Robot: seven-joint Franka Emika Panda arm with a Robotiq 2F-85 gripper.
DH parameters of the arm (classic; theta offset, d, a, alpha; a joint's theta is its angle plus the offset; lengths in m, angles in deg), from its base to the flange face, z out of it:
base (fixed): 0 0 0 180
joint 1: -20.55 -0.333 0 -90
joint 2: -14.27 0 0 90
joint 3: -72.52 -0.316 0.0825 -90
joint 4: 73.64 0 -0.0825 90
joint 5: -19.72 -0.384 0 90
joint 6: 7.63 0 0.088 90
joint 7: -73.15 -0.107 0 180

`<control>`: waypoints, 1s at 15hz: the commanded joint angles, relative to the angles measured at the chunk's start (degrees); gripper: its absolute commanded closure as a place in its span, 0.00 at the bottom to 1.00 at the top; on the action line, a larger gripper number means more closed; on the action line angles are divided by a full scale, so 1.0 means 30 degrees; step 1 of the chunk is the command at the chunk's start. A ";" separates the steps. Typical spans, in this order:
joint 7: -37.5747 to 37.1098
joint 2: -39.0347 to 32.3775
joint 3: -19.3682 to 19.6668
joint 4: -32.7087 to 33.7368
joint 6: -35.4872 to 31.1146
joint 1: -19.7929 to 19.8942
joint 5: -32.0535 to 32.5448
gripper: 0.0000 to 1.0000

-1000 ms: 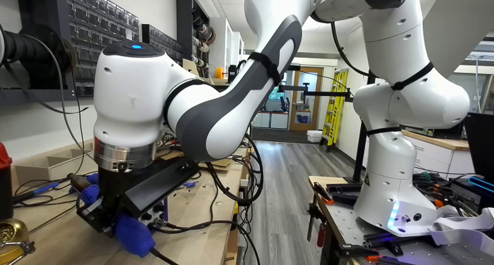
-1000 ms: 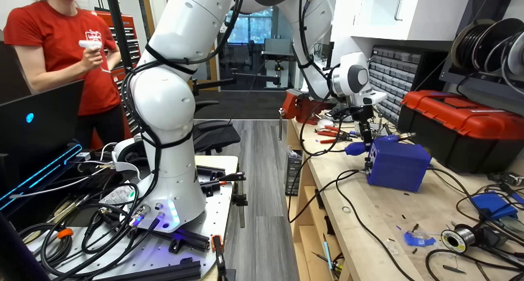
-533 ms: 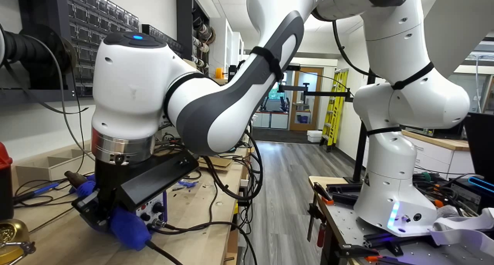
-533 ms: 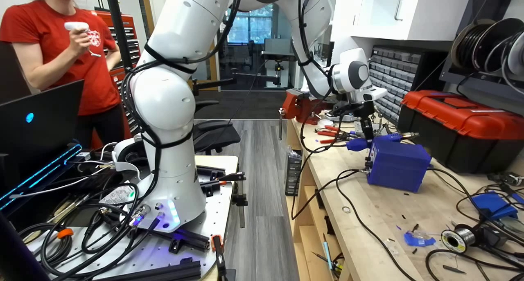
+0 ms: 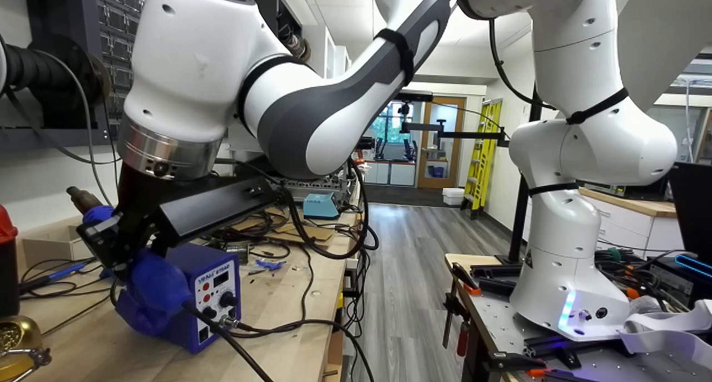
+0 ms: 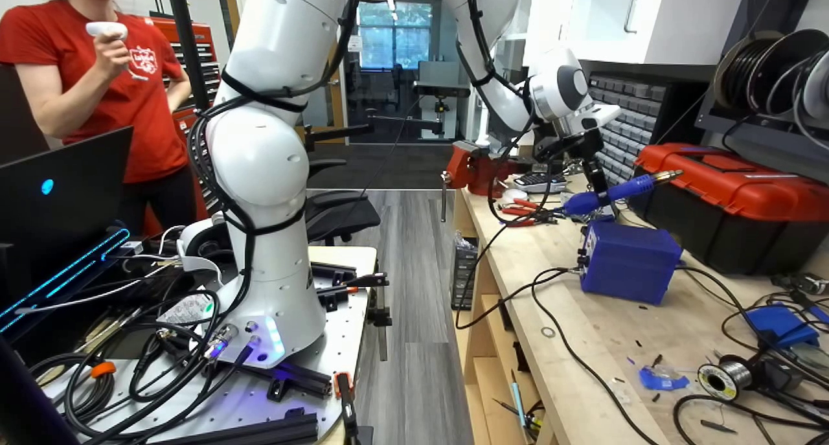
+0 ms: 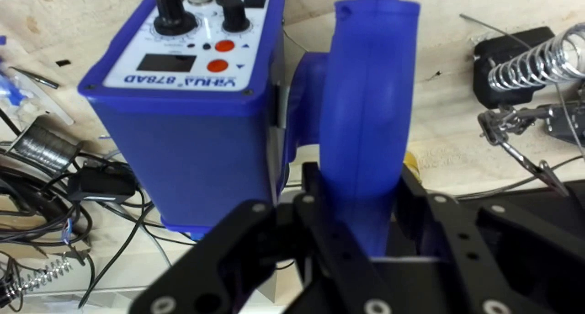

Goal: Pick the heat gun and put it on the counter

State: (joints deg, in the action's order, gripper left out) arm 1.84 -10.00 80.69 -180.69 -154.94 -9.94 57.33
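The blue heat gun (image 7: 368, 99) is between the fingers of my gripper (image 7: 358, 179), which is shut on its body. In both exterior views the heat gun (image 5: 158, 282) (image 6: 586, 203) is raised and tilted, its metal nozzle (image 6: 667, 176) higher than the cable end. Its blue station (image 6: 628, 260), with knobs and two red buttons, stands upright on the wooden counter (image 6: 570, 348). In the wrist view the station (image 7: 183, 145) lies left of the heat gun, and a blue holder (image 7: 305, 106) on the station's side shows between them. The nozzle is hidden in the wrist view.
A black and red toolbox (image 6: 732, 199) stands behind the station. Pliers (image 6: 524, 212) and a red vise (image 6: 476, 170) lie farther along the counter. A solder spool (image 6: 722, 377) and loose cables are nearer. A clamp stand with a spring (image 7: 532, 71) is right of the heat gun.
My gripper has moved up with the heat gun in it. The heat gun has risen and tilted further nozzle-up. More of the station's front now shows in an exterior view.
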 commanded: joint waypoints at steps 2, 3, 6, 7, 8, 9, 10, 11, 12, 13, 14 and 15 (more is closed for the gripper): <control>-0.0366 0.1682 -0.0828 -0.0514 0.0648 0.1058 0.0525 0.85; -0.0100 0.1861 -0.1008 -0.0534 0.0682 0.1330 0.0303 0.85; 0.0937 0.2401 -0.1695 -0.0581 0.0963 0.2371 -0.0610 0.85; 0.1365 0.2600 -0.1926 -0.0586 0.1103 0.2734 -0.0961 0.85; 0.1849 0.2804 -0.2144 -0.0585 0.1287 0.3087 -0.1377 0.85; 0.2528 0.2986 -0.2374 -0.0590 0.1459 0.3465 -0.1944 0.85; 0.3219 0.3159 -0.2565 -0.0592 0.1630 0.3792 -0.2580 0.85; 0.4061 0.3346 -0.2741 -0.0598 0.1811 0.4125 -0.3336 0.85; 0.4646 0.3451 -0.2764 -0.0566 0.2015 0.4311 -0.3873 0.85; 0.5389 0.3609 -0.2860 -0.0518 0.2336 0.4575 -0.4530 0.85; 0.6005 0.3714 -0.2903 -0.0499 0.2605 0.4771 -0.5024 0.85; 0.6459 0.3784 -0.2868 -0.0451 0.2944 0.4916 -0.5325 0.85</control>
State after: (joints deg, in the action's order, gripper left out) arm 16.45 -1.93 73.57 -180.74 -149.52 2.40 44.68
